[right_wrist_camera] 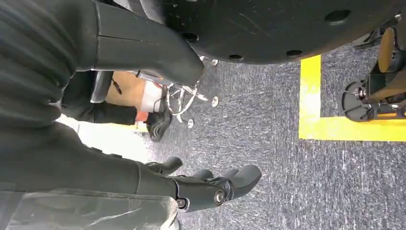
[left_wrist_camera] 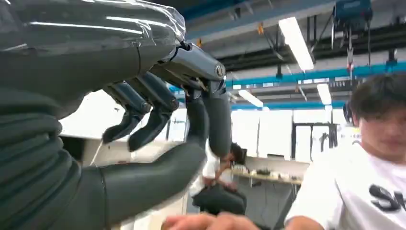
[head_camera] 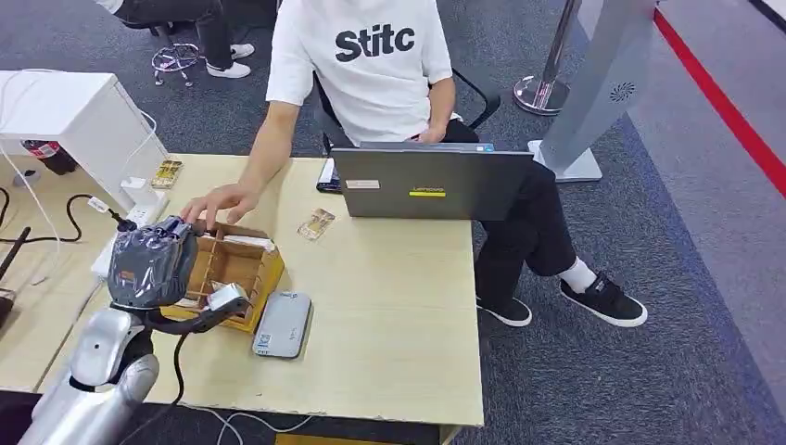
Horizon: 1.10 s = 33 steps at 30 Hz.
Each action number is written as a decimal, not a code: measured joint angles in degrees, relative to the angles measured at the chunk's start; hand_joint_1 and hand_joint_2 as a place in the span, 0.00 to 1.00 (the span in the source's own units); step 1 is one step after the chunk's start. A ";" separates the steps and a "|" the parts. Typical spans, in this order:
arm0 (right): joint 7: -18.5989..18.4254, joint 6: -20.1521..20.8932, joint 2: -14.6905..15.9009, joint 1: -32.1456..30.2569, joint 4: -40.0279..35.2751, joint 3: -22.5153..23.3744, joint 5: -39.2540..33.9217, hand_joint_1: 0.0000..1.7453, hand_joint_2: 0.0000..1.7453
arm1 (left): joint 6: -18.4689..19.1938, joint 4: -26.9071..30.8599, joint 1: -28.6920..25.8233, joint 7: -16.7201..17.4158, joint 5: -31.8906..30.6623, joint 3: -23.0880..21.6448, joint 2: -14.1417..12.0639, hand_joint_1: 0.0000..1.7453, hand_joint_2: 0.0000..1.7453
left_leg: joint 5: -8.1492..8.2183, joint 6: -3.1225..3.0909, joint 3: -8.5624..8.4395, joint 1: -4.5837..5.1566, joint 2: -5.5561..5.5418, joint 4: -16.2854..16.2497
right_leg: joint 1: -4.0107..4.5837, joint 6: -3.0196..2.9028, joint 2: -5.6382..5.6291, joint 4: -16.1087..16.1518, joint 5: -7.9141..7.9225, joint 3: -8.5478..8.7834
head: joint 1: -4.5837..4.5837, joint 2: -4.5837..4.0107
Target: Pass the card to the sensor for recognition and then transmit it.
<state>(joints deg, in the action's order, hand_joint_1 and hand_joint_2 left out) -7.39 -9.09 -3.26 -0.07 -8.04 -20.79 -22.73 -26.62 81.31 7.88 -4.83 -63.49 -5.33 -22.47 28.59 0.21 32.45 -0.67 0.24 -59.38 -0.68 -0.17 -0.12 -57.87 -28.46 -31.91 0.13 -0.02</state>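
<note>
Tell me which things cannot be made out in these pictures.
- Head view: the left hand hides part of the wooden box, so any cards inside are unseen.
- Head view: the card print is too small.
- Left wrist view: the person's hand is blurred and cut off.

The left hand hovered over the wooden divided box near the table's left edge, its fingers curled toward the thumb and holding nothing. A person's hand rested at the box's far rim, just beside the robot's hand, blocking approach from that side. The grey sensor lay against the box's right side toward the near edge. A card lay on open tabletop between the box and the laptop, which stood along the far edge. Cables and a power strip crowded the left edge. The right half of the table toward the near edge lay bare. The right hand hung open above carpet.
</note>
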 joint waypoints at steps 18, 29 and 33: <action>0.68 0.15 0.09 -0.02 0.11 -0.83 -0.61 0.00 1.00 | 8.96 0.81 -2.17 -3.69 2.29 -2.30 -0.76 0.00 1.00 | 0.00 0.00 0.01 0.00 0.01 0.00 | 0.00 0.00 -0.02 0.00 0.00 -0.01 | 0.00 -0.02; 0.66 0.15 0.11 -0.02 0.11 -0.92 -0.63 0.00 1.00 | 9.02 0.81 -2.16 -3.71 2.29 -2.64 -1.07 0.00 1.00 | 0.00 0.00 0.01 0.00 0.01 0.00 | 0.00 0.00 -0.02 0.00 0.00 -0.01 | 0.00 0.00; 0.66 0.15 0.11 -0.02 0.11 -0.92 -0.70 0.00 1.00 | 9.63 0.81 -2.16 -3.67 2.12 -2.71 -1.27 0.00 1.00 | 0.00 0.00 0.01 0.00 0.01 0.00 | 0.00 0.00 -0.02 0.00 0.00 -0.01 | 0.00 -0.02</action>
<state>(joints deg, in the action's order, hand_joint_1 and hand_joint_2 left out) -6.73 -8.94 -3.15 -0.10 -7.93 -21.70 -23.43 -16.99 82.12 5.72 -8.50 -61.37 -8.04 -23.74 28.59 0.22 32.45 -0.67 0.25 -59.38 -0.67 -0.17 -0.14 -57.87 -28.46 -31.92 0.13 -0.04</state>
